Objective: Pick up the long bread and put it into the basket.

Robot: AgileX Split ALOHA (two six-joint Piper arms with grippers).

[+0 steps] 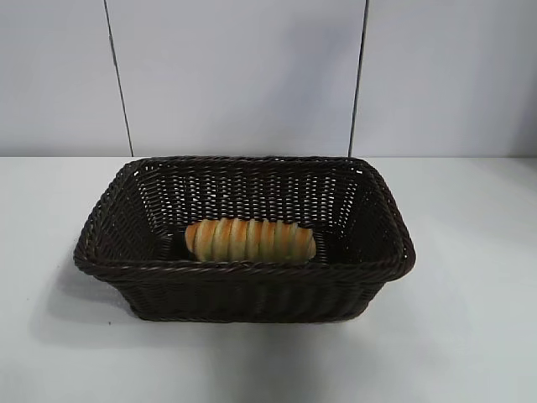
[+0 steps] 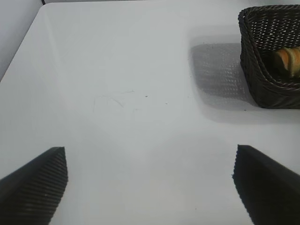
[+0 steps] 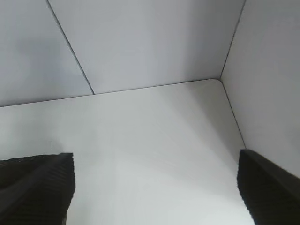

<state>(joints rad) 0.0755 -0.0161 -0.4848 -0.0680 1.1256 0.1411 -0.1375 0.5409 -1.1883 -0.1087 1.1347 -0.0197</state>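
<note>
The long bread [image 1: 250, 240], golden with orange-brown ridges, lies on its side inside the dark brown wicker basket [image 1: 243, 273], near the front wall. One end of the bread [image 2: 290, 60] also shows in the left wrist view, inside the basket [image 2: 262, 75]. My left gripper [image 2: 150, 161] stands open over bare table, well away from the basket, with nothing between its fingers. My right gripper [image 3: 156, 164] is open too, over bare table near a back corner, holding nothing. Neither arm shows in the exterior view.
The white table [image 1: 470, 336] surrounds the basket on all sides. Grey wall panels [image 1: 235, 75] rise behind it. In the right wrist view the table's rounded corner [image 3: 218, 82] meets two walls.
</note>
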